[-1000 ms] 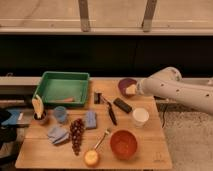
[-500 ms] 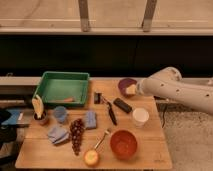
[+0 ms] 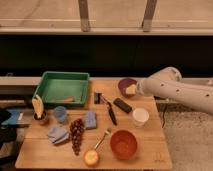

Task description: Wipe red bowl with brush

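One gripper (image 3: 134,89), fingers spread, hangs by the purple bowl (image 3: 123,84), right of centre; your brush (image 3: 111,114) lies mid-frame, above the red bowl (image 3: 123,144).

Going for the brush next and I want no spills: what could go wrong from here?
1. The gripper hangs open at the purple bowl, away from the brush; dropping there could knock that bowl.
2. The brush lies close beside the black block; a grasp might catch the block instead.
3. The cup stands between the arm and the red bowl; a sweep could tip it.
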You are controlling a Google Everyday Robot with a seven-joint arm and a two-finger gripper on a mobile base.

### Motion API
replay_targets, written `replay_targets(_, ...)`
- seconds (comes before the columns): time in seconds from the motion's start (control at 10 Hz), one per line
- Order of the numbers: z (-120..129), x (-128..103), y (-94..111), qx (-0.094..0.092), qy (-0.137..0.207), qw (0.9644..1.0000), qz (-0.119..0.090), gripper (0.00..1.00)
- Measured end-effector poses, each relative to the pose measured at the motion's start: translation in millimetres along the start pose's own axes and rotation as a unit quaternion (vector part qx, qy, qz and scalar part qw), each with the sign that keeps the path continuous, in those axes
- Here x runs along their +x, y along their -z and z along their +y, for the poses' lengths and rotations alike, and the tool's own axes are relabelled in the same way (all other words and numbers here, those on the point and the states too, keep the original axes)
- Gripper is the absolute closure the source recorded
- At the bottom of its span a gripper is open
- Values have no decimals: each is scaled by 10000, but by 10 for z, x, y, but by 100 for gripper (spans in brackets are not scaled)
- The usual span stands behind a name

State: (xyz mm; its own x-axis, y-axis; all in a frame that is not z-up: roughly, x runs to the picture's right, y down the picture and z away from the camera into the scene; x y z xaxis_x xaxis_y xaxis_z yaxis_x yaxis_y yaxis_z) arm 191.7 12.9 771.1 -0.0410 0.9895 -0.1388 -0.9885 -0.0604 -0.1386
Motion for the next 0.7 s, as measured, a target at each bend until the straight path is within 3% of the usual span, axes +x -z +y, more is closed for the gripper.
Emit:
replay_targets(0.3, 170, 8, 7, 45, 471, 9989, 43, 30)
replay_targets(0.7, 558, -124, -60, -1, 1169, 9929, 212, 30)
